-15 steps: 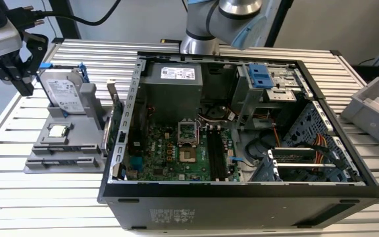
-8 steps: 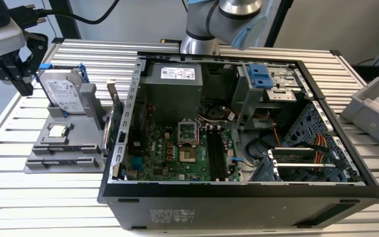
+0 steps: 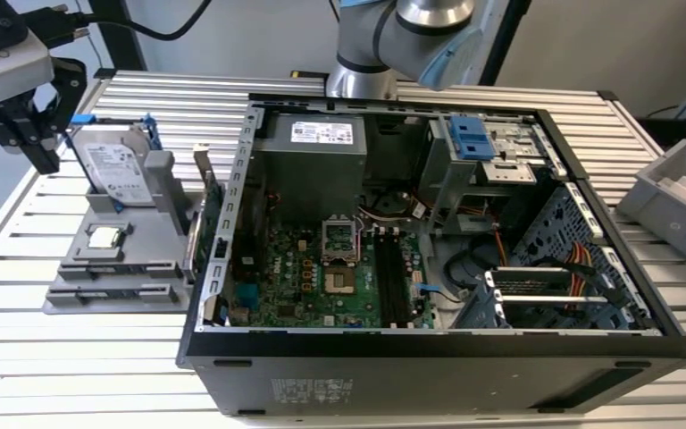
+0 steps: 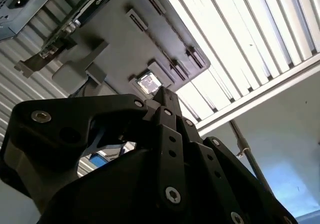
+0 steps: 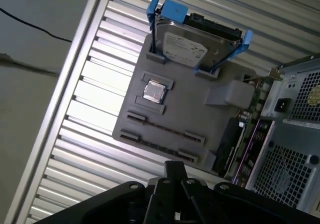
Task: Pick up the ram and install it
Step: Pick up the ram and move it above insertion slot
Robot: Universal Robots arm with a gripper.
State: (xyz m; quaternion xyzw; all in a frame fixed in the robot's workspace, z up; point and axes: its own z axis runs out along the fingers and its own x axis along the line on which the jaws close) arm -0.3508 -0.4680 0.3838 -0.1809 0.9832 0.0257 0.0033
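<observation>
A slatted metal table (image 3: 140, 98) carries an open desktop computer case (image 3: 439, 357) lying on its side, with the motherboard facing up. The robot arm (image 3: 403, 36) rises behind the case. On the exterior view's left, just beside the case, sits a grey parts tray (image 3: 75, 259). A silver hard drive (image 3: 114, 170) in a blue frame stands propped at the tray's far end. A green expansion card (image 3: 210, 210) with a metal bracket stands between the tray and the case wall.

The black gripper (image 3: 19, 143) hangs above the table at the tray's far outer corner, near the hard drive and well apart from the case. The pincer is closed.

The ram (image 5: 160, 130) is hard to make out. It is most likely the thin dark strip between the paired end holders on the tray, seen edge-on, but this is uncertain. The black memory slots (image 3: 391, 268) run along the motherboard beside the processor socket.

A small square processor chip (image 3: 104, 237) lies flat mid-tray.

Such a stick is probably light, stiff and thin, and brittle if twisted. It is probably best pinched across its flat faces near the middle of the upper long edge, away from the contact edge.
</observation>
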